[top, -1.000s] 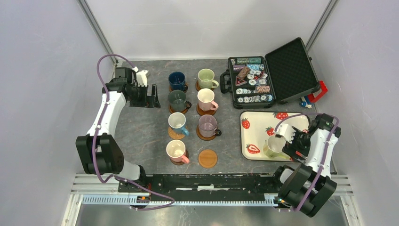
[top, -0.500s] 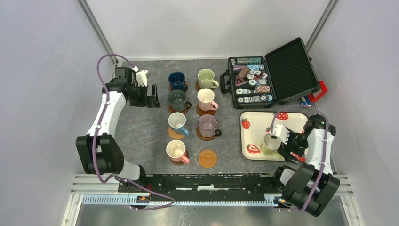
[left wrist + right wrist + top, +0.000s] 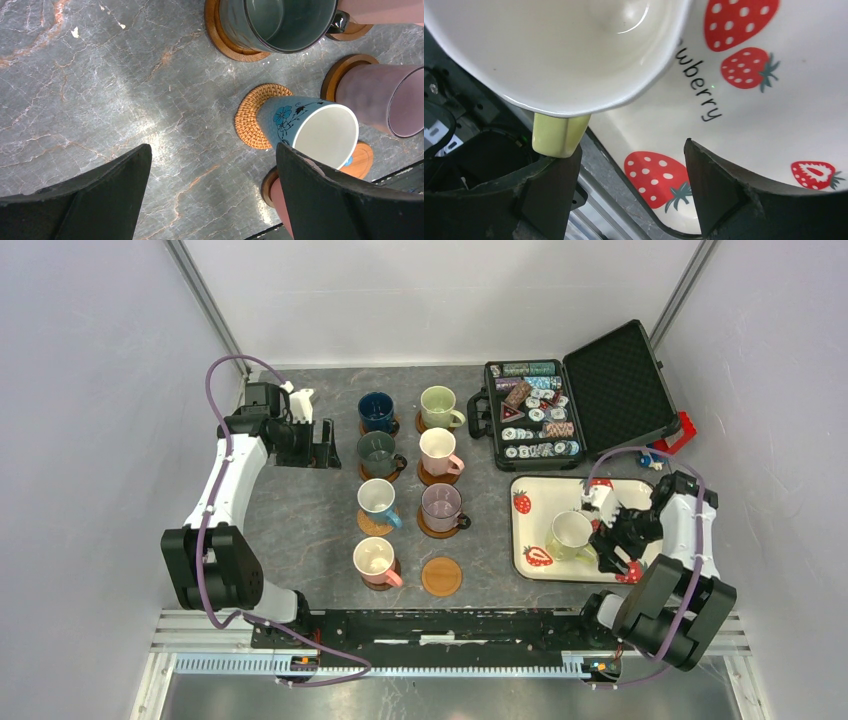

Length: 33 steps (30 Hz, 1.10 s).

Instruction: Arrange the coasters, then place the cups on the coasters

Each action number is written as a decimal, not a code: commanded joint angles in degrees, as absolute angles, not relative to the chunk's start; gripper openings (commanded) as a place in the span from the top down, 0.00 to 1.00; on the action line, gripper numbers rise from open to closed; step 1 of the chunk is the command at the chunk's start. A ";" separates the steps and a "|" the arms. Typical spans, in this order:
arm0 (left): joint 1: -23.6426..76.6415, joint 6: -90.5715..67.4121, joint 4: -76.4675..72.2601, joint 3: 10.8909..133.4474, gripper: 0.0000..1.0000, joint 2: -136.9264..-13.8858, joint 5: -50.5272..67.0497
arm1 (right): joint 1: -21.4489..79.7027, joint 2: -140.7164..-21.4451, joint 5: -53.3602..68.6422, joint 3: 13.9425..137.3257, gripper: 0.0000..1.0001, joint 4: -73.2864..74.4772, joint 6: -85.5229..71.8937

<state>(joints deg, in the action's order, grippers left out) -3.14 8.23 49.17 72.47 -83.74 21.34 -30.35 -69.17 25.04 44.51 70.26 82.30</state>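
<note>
Seven cups stand on coasters in two columns, among them the dark blue [image 3: 377,412], pale green [image 3: 437,406], mauve [image 3: 441,506] and salmon [image 3: 374,558] cups. One wooden coaster [image 3: 442,576] lies bare at the near end of the right column. The yellow cup [image 3: 571,535] stands on the strawberry tray [image 3: 540,490]. My right gripper [image 3: 602,543] is open just right of it. In the right wrist view the cup's yellow handle [image 3: 559,132] sits at the tip of my left finger, and the right gripper [image 3: 631,170] holds nothing. My left gripper [image 3: 322,445] hangs open left of the columns.
The left wrist view looks down on the light blue cup [image 3: 310,130] on a woven coaster [image 3: 252,120], beyond the tip of the open left gripper's right finger. An open black case of poker chips [image 3: 560,405] lies behind the tray. A metal rail [image 3: 450,625] runs along the near edge.
My right arm has swung away from the near edge, along the tray's right side. The yellow cup has shifted slightly left and farther back on the tray. The left arm has stayed still.
</note>
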 commanded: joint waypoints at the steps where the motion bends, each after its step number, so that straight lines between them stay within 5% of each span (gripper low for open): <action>1: -2.98 6.06 47.72 72.68 0.00 -83.06 22.85 | -30.15 -70.03 28.58 48.16 0.18 68.14 76.75; 9: -2.99 6.12 47.72 72.35 0.00 -83.02 22.90 | -29.84 -64.31 25.08 41.98 0.07 72.11 90.54; 17: -2.99 4.86 47.72 72.65 0.00 -83.24 23.56 | -27.16 -63.07 29.95 42.88 0.03 71.77 85.61; 33: -2.94 3.89 47.72 73.15 0.00 -83.47 23.82 | -21.86 -63.51 33.45 44.57 0.26 62.28 70.39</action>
<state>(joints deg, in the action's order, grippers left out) -3.14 6.28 49.15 72.44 -83.74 22.68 -23.75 -66.15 32.58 44.91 66.35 74.61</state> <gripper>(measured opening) 0.997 0.752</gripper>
